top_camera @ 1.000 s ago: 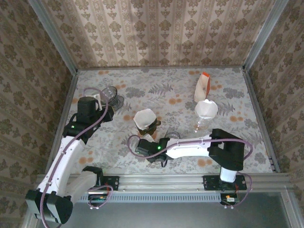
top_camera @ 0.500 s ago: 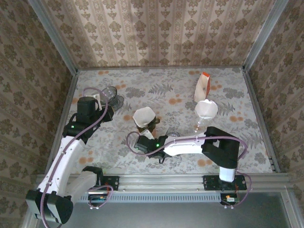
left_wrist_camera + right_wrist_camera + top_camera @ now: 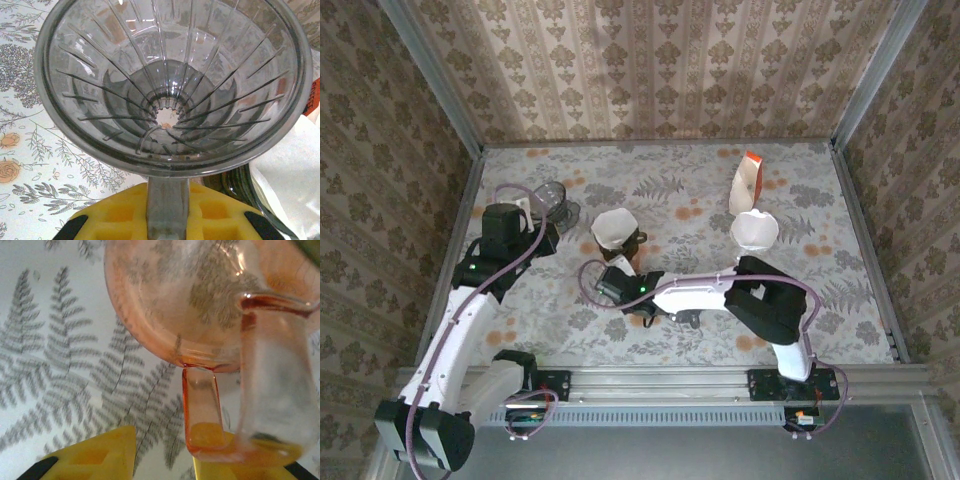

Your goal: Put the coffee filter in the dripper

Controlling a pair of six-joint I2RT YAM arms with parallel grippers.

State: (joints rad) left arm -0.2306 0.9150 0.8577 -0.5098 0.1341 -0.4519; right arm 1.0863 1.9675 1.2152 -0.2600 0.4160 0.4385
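The paper coffee filter point(image 3: 613, 226) sat as an open cone in the amber glass dripper point(image 3: 634, 243), just beyond the right pincer point(image 3: 161, 446). Its mouth faced up and its long axis was roughly upright. That pincer stood partly apart, the dripper's handle point(image 3: 201, 407) against one finger. Since a second earlier, filter and dripper had shifted farther from the arm bases across the tabletop point(image 3: 800, 290). The left pincer point(image 3: 167, 216) was clamped on the clear dripper point(image 3: 170, 85).

No text, label or number was readable; the orange-and-white paper packet point(image 3: 745, 183) showed no legible print.
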